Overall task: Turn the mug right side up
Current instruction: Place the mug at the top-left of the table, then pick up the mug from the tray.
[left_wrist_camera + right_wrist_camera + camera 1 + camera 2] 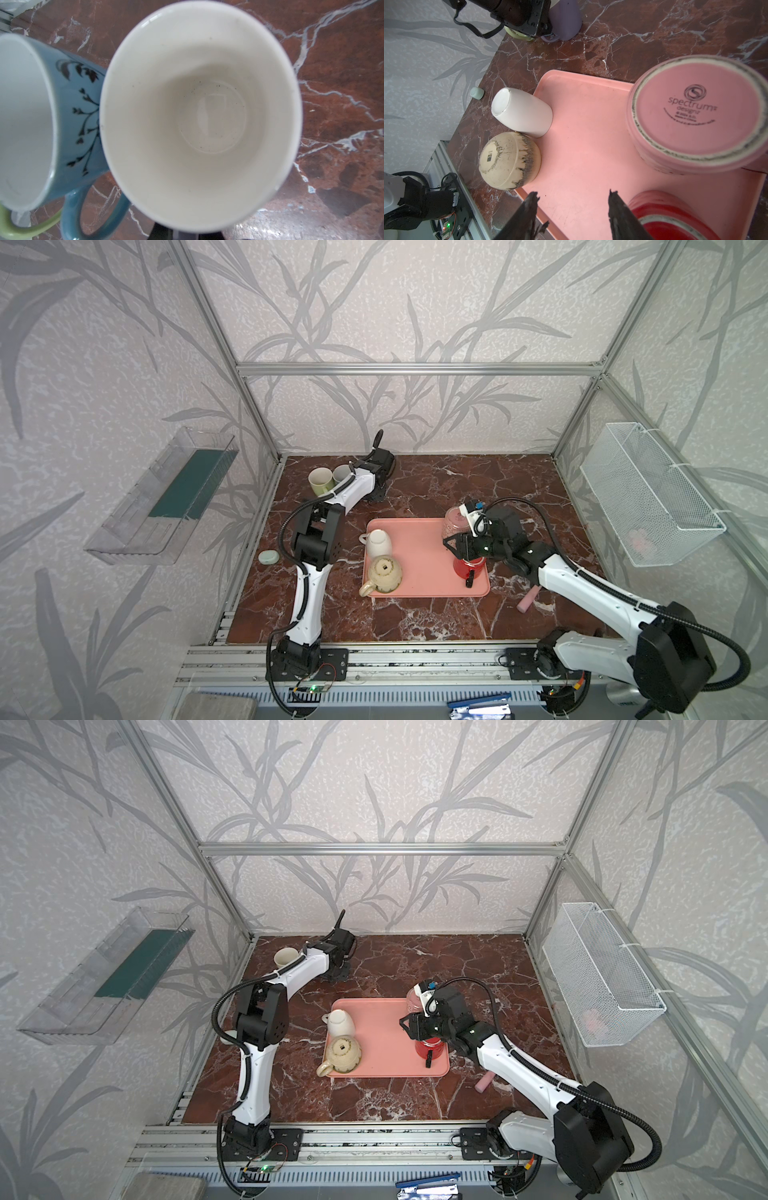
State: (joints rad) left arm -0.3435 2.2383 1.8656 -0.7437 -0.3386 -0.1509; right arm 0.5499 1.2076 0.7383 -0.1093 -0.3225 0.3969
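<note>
Now my right gripper [573, 193] hangs over the pink tray [581, 124] with the jaws about half apart and nothing between them. One finger is just beside the red mug [670, 212], which stands bottom up at the tray corner nearest my right arm's base, close to the pink mug [699, 116], also inverted. I judge the purple one in my left gripper is mine to turn. It looks like glazed ceramic: stiff, rather heavy, slippery, and it can chip if dropped. The red mug's rim is down on the tray, with the dark piece [469, 581] at its front, which I believe is the handle. My left gripper [374, 494] is closed at the back, and it holds the purple mug.
</note>
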